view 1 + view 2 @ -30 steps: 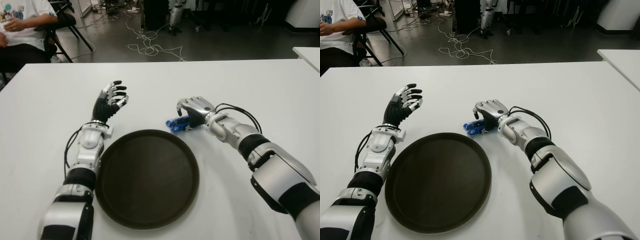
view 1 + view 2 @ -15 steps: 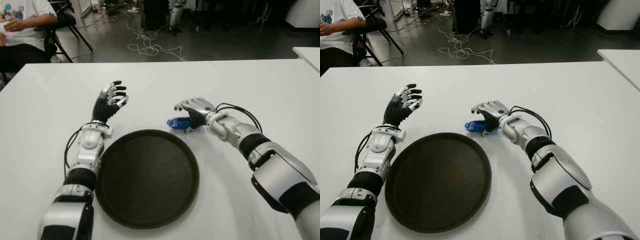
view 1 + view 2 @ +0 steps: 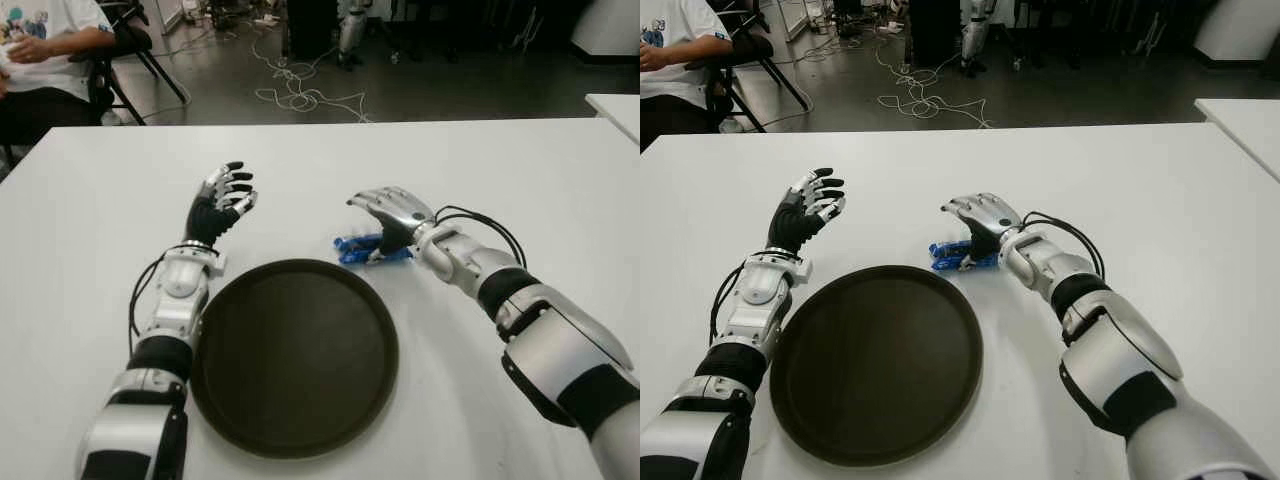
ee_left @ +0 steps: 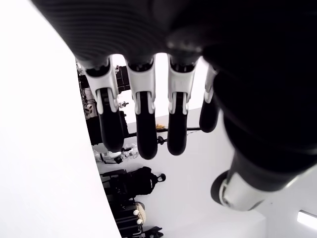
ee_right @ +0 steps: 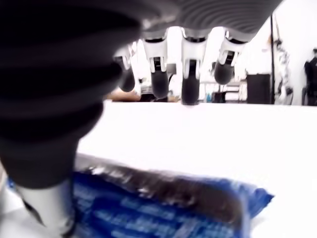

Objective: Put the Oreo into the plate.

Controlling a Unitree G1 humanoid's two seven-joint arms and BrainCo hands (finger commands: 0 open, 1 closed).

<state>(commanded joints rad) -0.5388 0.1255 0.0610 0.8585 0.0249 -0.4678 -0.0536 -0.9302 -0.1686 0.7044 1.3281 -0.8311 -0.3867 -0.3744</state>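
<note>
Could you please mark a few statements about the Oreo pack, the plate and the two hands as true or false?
1. The Oreo pack lies inside the plate. False: it lies on the white table, just beyond the plate's far rim.
2. The right hand is over the pack with fingers extended. True.
3. The left hand holds the pack. False: it is open and empty, to the left of the plate's far edge.
4. The plate holds nothing. True.
5. A seated person shows beyond the table's far left corner. True.

Left hand (image 4: 163, 99) up close, fingers (image 4: 145, 126) extended (dark tips), white table (image 4: 39, 173) alongside
</note>
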